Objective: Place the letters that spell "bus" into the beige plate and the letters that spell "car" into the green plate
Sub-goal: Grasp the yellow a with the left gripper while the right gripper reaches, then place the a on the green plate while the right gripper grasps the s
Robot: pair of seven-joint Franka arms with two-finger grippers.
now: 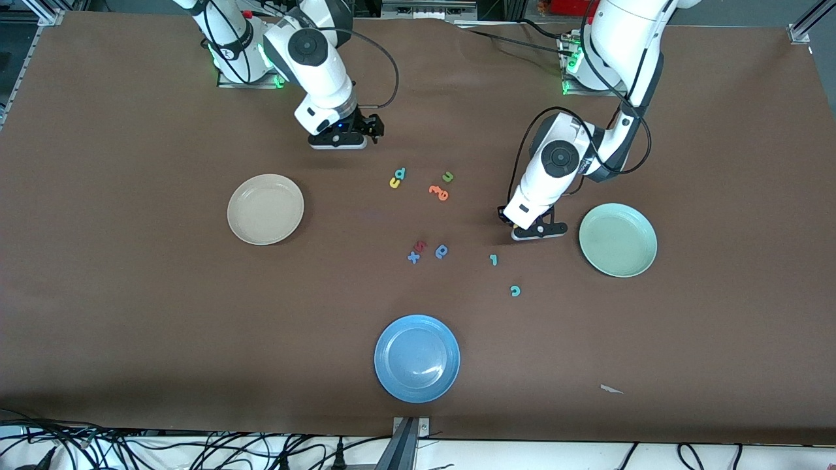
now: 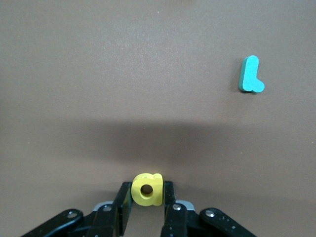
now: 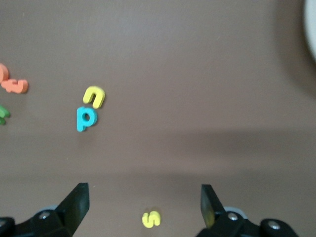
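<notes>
My left gripper (image 1: pixel 535 230) is low over the table beside the green plate (image 1: pixel 618 239). Its fingers press both sides of the yellow "a" (image 2: pixel 146 189), so my left gripper (image 2: pixel 147 185) is shut on it. The teal "r" (image 2: pixel 251 75) (image 1: pixel 494 260) and teal "c" (image 1: pixel 515 291) lie nearer the front camera. My right gripper (image 1: pixel 343 140) (image 3: pixel 145 195) hangs open over the yellow "s" (image 3: pixel 151 218), which the front view hides. The yellow "u" (image 1: pixel 394 183) (image 3: pixel 94 97) and teal "b" (image 1: pixel 400 173) (image 3: pixel 86 118) lie together mid-table. The beige plate (image 1: pixel 265 209) sits toward the right arm's end.
A green "u" (image 1: pixel 447 176) and orange letters (image 1: pixel 439 192) lie mid-table. A blue "x" (image 1: pixel 413 257), a reddish letter (image 1: pixel 421 246) and a darker blue round letter (image 1: pixel 441 250) lie nearer the front camera. A bright blue plate (image 1: pixel 417 358) sits close to the front edge.
</notes>
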